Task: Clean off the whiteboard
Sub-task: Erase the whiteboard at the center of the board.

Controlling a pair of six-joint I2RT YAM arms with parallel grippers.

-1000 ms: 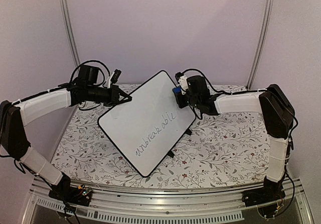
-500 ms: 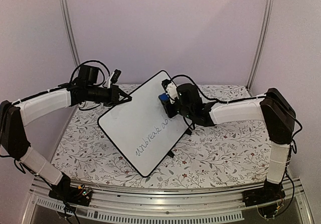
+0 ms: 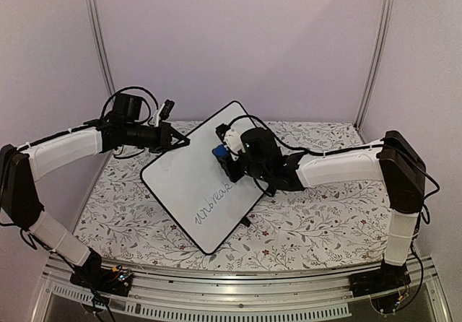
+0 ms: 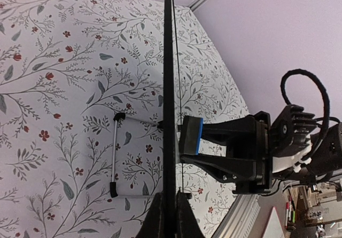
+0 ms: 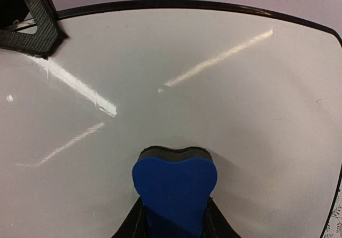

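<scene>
**Non-Task Items: Surroundings and Fixtures**

Floral tablecloth (image 3: 325,217), pale with grey sprigs and small red blooms, lies flat across the work surface. Plain pale wall (image 3: 238,40) fills 12 o'clock. Two slanted metal uprights stand against it: first post (image 3: 99,40) at 11 o'clock, second post (image 3: 377,40) at 1 o'clock. Slotted aluminium rail (image 3: 238,282) runs along the 6 o'clock edge. Blue eraser block (image 3: 218,151), dark felt on its far face, is at centre overhead and at 6 o'clock in the right wrist view.

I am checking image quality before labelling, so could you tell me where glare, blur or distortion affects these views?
Right wrist view: bright glare streaks cross the whiteboard, and its rim bows from lens distortion; the blue eraser is in focus. Left wrist view: the board appears edge-on as a thin dark line. Top external view: soft, even light, the handwriting readable.
</scene>
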